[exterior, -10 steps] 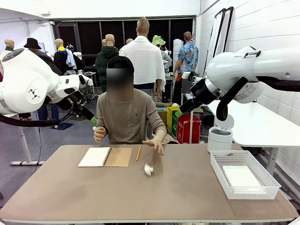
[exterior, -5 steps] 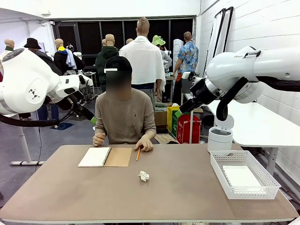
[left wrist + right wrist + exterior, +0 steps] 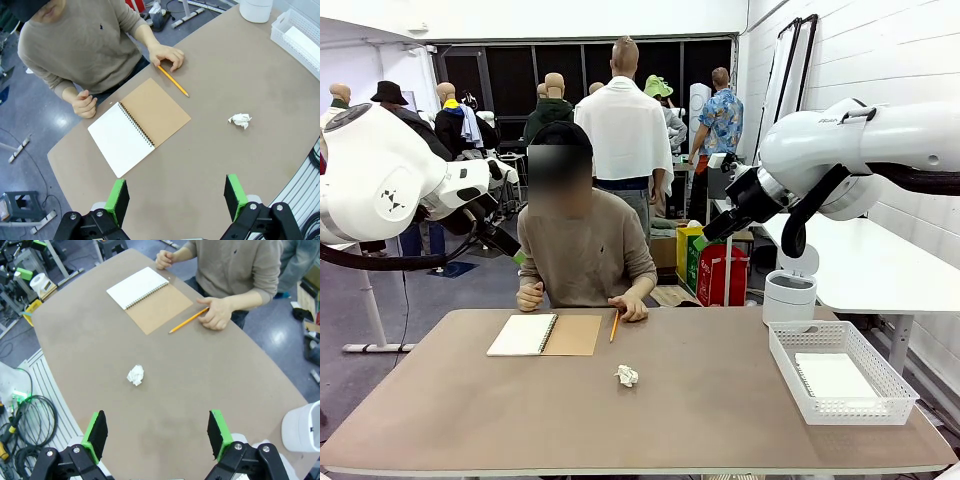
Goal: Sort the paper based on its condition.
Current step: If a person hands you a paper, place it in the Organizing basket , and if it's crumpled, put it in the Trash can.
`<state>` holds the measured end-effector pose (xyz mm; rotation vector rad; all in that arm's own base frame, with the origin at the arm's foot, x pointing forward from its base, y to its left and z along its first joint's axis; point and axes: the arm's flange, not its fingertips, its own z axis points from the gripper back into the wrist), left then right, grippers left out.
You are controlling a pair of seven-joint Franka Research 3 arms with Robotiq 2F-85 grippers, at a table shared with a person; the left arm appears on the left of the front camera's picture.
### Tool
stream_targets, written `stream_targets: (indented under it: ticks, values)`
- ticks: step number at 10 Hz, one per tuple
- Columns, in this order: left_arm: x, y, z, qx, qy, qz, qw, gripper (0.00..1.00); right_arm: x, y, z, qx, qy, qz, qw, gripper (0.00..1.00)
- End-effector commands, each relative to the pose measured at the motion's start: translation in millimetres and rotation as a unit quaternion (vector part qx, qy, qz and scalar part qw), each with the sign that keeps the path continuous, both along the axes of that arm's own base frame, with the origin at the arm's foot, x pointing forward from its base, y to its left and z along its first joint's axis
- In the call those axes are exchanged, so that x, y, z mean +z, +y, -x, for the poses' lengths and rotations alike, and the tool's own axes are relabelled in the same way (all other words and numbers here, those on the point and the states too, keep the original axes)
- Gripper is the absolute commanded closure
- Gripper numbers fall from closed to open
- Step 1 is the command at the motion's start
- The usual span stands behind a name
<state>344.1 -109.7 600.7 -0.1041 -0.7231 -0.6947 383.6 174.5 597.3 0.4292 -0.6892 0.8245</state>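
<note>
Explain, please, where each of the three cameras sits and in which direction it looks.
Front view: fixed between the arms, facing across the table at the seated person; both white arms show raised.
Left wrist view: high above the table, looking down; the open left gripper rises from the bottom edge.
Right wrist view: likewise looking down, over the open right gripper.
All three share the crumpled paper, the open notebook and the pencil.

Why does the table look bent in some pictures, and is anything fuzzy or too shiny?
Both wrist views are wide-angle, so the brown table edge curves; in the front view it runs nearly straight. The small crumpled white paper ball looks sharp in all three views, with only a faint soft shadow. No strong glare on the open spiral-bound notebook with a brown cardboard cover.
</note>
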Motion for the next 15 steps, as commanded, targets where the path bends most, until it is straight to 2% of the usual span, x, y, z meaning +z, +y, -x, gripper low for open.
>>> stream_targets:
  ticks: [1,3,5,7,9,12,14,15]
  values:
    - [0.8,1.0,-0.6,-0.003,-0.003,0.005,1.0,0.0,0.4,-0.1,0.5,0.0,-0.001,0.0,1.0,0.0]
    - [0.8,1.0,-0.6,-0.003,-0.003,0.005,1.0,0.0,0.0,0.0,0.0,0.0,0.0,0.0,1.0,0.0]
    - [0.8,1.0,-0.6,-0.003,-0.003,0.005,1.0,0.0,-13.6,30.7,-14.2,0.009,0.019,0.04,0.999,0.0]
    - [0.8,1.0,-0.6,-0.003,-0.003,0.005,1.0,0.0,-37.2,67.8,-26.6,0.028,0.037,0.09,0.995,0.0]
    - [0.8,1.0,-0.6,-0.003,-0.003,0.005,1.0,0.0,-69.0,95.7,-39.9,0.029,0.037,0.131,0.99,0.0]
    - [0.8,1.0,-0.6,-0.003,-0.003,0.005,1.0,0.0,-108.9,121.4,-49.1,0.039,0.042,0.161,0.985,0.0]
    - [0.8,1.0,-0.6,-0.003,-0.003,0.005,1.0,0.0,-120.1,126.9,-48.9,0.038,0.042,0.168,0.984,0.0]
    - [0.8,1.0,-0.6,-0.003,-0.003,0.005,1.0,0.0,-113.4,123.8,-48.2,0.034,0.032,0.167,0.985,0.0]
